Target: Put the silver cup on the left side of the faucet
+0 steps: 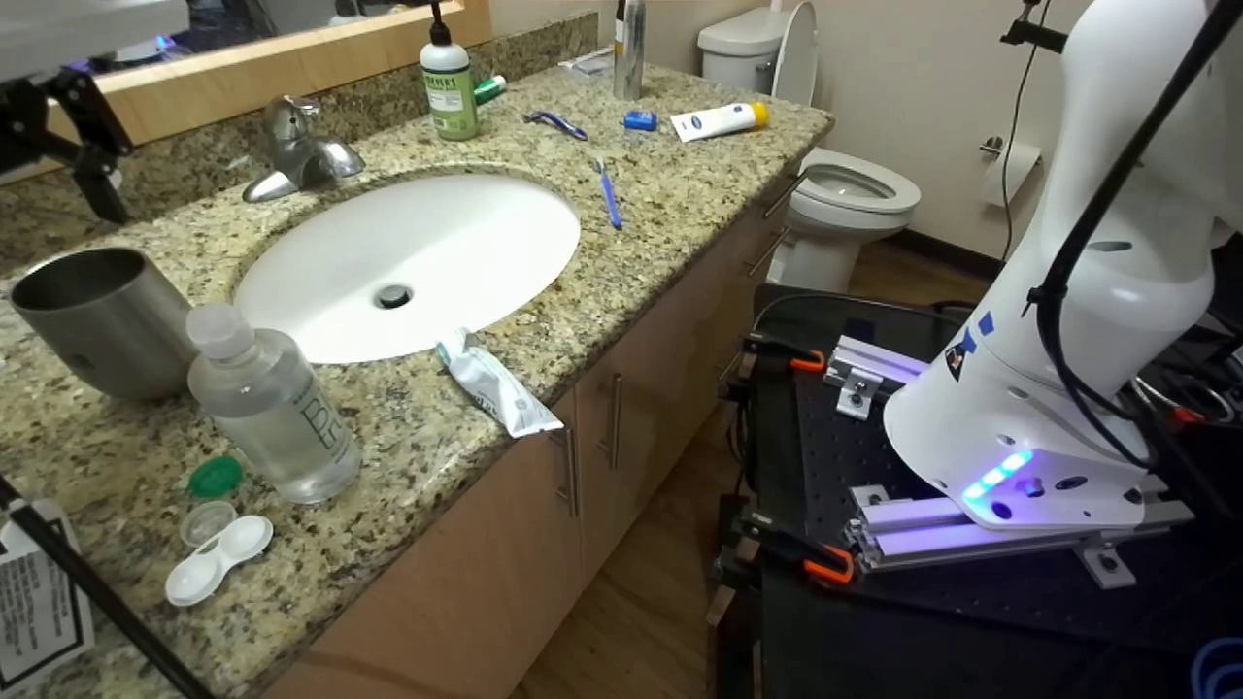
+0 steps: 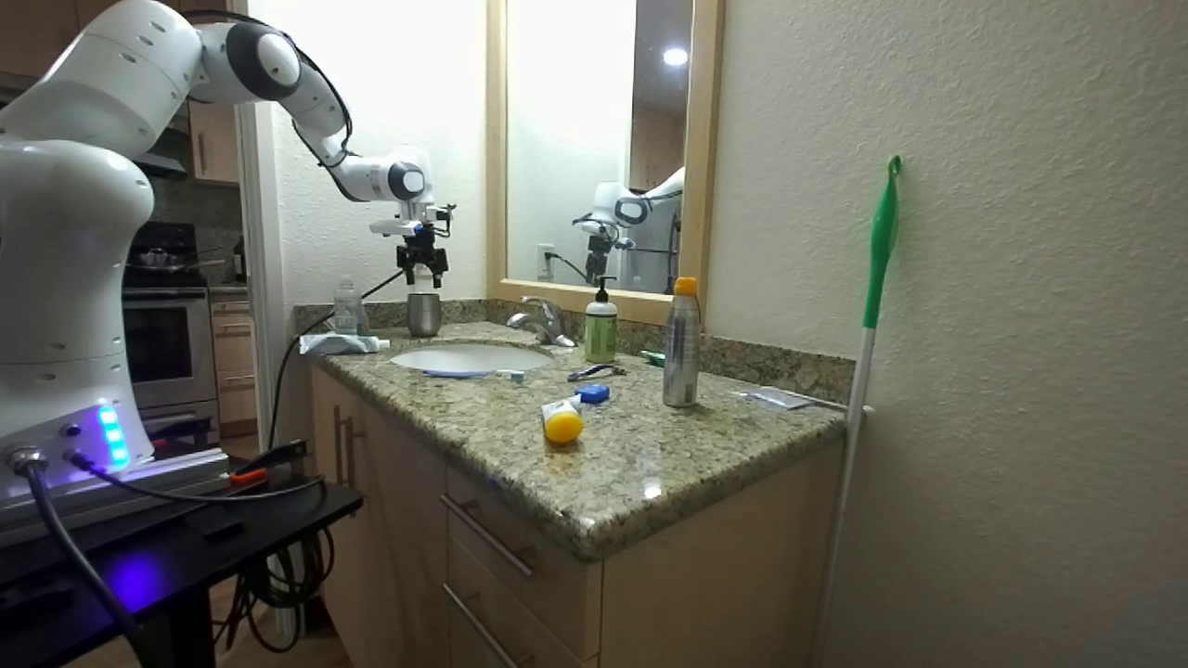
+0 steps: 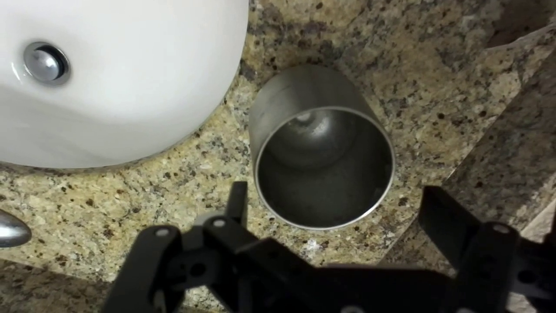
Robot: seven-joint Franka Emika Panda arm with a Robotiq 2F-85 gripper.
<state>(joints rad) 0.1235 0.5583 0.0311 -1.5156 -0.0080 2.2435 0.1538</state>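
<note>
The silver cup stands upright on the counter, left of the sink and behind the clear bottle. In an exterior view the cup is directly under my gripper. In the wrist view I look into the open mouth of the cup; it lies ahead of and between the two spread fingers of my gripper, which do not touch it. The gripper is open and empty, above the cup. The faucet stands at the back of the sink; it also shows in an exterior view. Its tip shows at the wrist view's left edge.
A clear bottle stands close beside the cup. A lens case, a green cap and a toothpaste tube lie near the front. The sink and soap bottle are further along. The mirror rises behind.
</note>
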